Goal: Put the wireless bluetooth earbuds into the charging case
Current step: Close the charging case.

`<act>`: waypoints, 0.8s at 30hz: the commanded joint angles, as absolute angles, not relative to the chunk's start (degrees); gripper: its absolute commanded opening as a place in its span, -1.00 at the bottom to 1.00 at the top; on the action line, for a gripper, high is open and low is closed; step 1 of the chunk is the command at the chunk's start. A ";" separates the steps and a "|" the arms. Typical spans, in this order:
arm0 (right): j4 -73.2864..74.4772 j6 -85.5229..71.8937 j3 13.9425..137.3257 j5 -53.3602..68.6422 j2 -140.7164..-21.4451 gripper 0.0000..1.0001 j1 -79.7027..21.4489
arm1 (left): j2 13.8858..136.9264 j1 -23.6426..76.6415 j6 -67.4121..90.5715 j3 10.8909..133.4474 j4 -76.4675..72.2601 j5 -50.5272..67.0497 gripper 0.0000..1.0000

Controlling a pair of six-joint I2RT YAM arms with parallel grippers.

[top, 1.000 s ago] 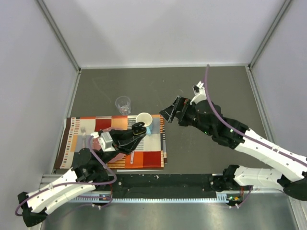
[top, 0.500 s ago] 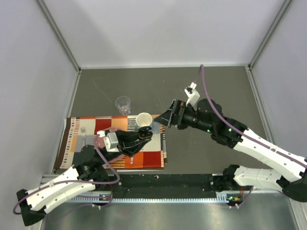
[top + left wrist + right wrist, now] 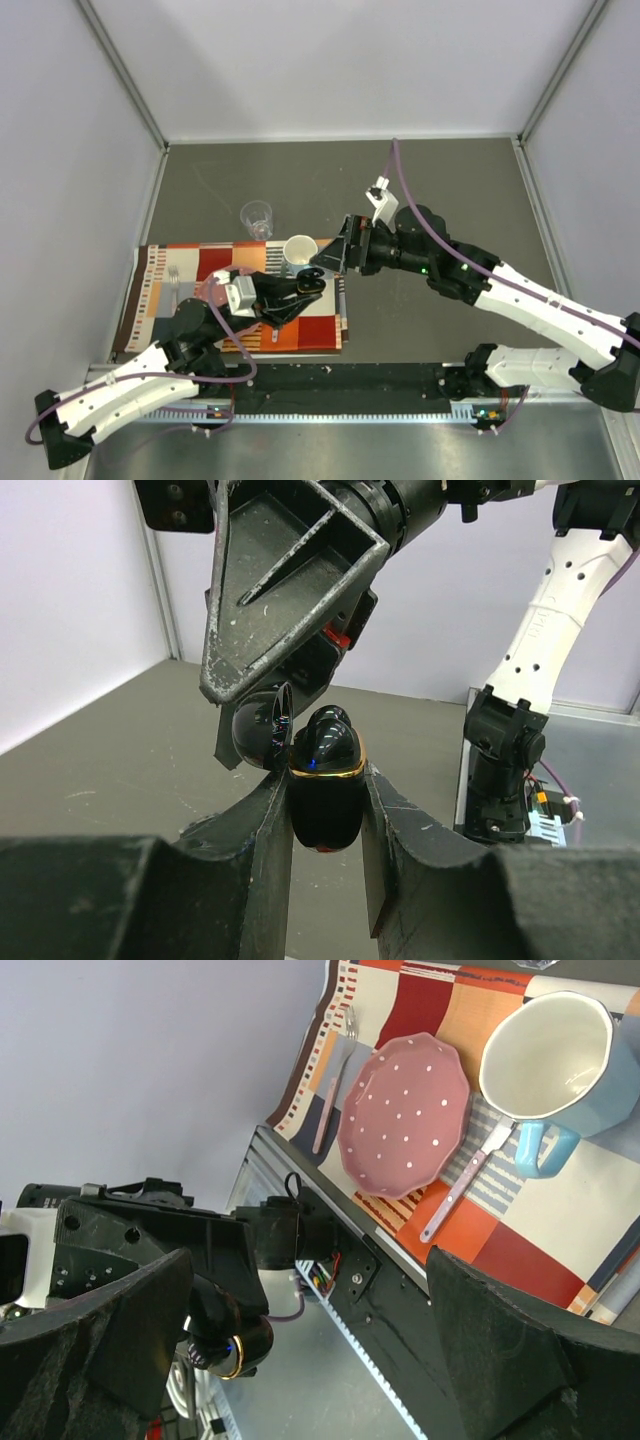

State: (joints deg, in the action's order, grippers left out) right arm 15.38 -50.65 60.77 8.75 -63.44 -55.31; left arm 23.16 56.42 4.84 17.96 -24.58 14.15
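**Item 1, charging case** (image 3: 325, 805): glossy black oval with a gold rim, upright, lid hinged open to the left. It is clamped between the 2 fingers of the left gripper (image 3: 303, 285) and raised above the striped placemat (image 3: 150, 292). A rounded black form sits at its mouth; whether it is an earbud cannot be told.

**Item 2, right gripper** (image 3: 328, 262): jaws spread wide, holding nothing. 1 finger is just beside the open lid; contact is unclear.

**Item 3, on the placemat:** white mug (image 3: 545, 1045) with blue handle, pink dotted plate (image 3: 405, 1115), knife (image 3: 465, 1185), fork (image 3: 328, 1110).

**Item 4, clear glass** (image 3: 257, 216): on the grey table (image 3: 430, 180), beyond the placemat.
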 commanded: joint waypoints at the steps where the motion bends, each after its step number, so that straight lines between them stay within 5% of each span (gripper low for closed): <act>1: 12.04 -50.10 62.75 9.05 -63.54 0.98 -56.16 | 23.73 56.60 5.89 20.48 -29.35 14.94 -1.00; 24: 10.90 -52.37 59.15 9.22 -61.79 0.98 -58.54 | 23.38 56.60 7.82 20.39 -28.92 11.69 -1.00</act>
State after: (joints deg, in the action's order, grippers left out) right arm 12.51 -51.24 60.16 8.12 -64.23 -57.04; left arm 23.53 56.47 6.24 18.02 -25.67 14.28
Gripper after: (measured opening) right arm 0.987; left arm 0.337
